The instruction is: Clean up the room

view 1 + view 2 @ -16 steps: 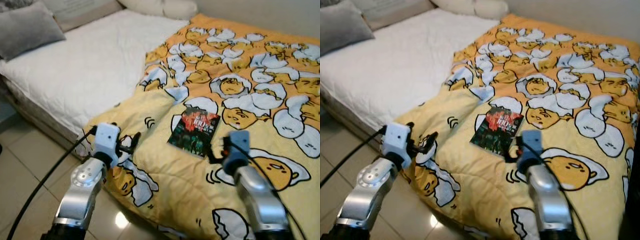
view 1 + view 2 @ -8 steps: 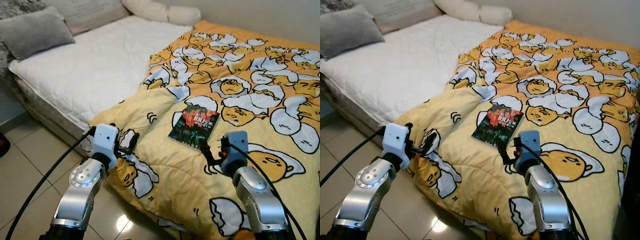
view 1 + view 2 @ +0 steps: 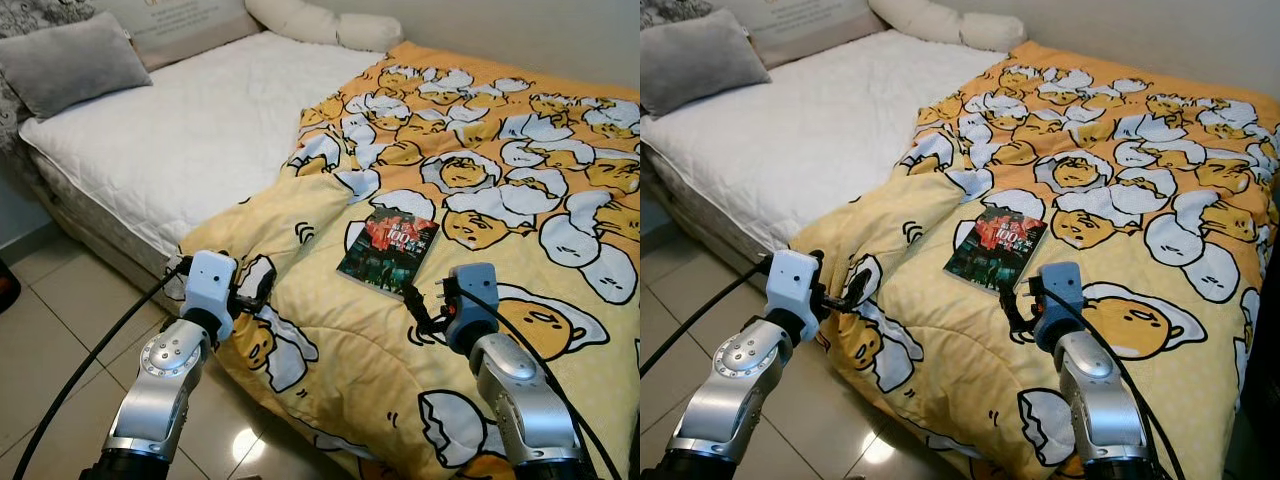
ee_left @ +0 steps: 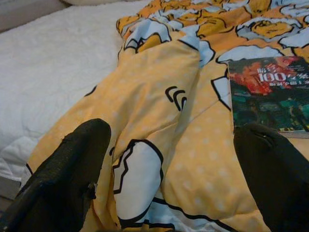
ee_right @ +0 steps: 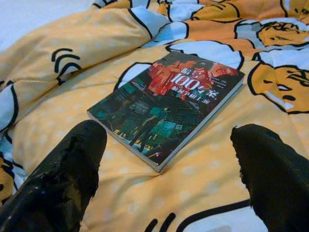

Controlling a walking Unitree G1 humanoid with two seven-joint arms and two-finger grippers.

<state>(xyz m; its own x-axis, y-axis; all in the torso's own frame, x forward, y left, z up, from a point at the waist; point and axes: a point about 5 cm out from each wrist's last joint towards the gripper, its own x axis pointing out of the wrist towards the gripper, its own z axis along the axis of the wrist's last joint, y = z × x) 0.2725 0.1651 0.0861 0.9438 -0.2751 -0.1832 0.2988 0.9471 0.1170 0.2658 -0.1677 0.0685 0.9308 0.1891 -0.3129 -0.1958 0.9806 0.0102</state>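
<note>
A dark paperback book [image 3: 388, 252] with a red-and-green cover lies flat on the yellow egg-cartoon blanket [image 3: 480, 150]. My right gripper [image 3: 418, 312] hovers just short of the book's near edge, open, and the book [image 5: 166, 104] lies ahead between its two black fingers [image 5: 72, 164]. My left gripper [image 3: 255, 290] is open above the blanket's folded-over corner at the bed's edge, with nothing in it. In the left wrist view the book [image 4: 270, 92] lies off to one side.
The blanket covers the right part of a bed with a bare white mattress [image 3: 190, 130]. A grey pillow [image 3: 75, 60] and a cream bolster [image 3: 320, 25] lie at the head. Beige floor tiles [image 3: 50, 340] run along the bed's near side. A black cable [image 3: 90, 360] trails from my left arm.
The whole view has shifted and sharpened as the camera moved. Both arms keep much the same pose, and the right gripper's fingers now show more plainly near the book.
</note>
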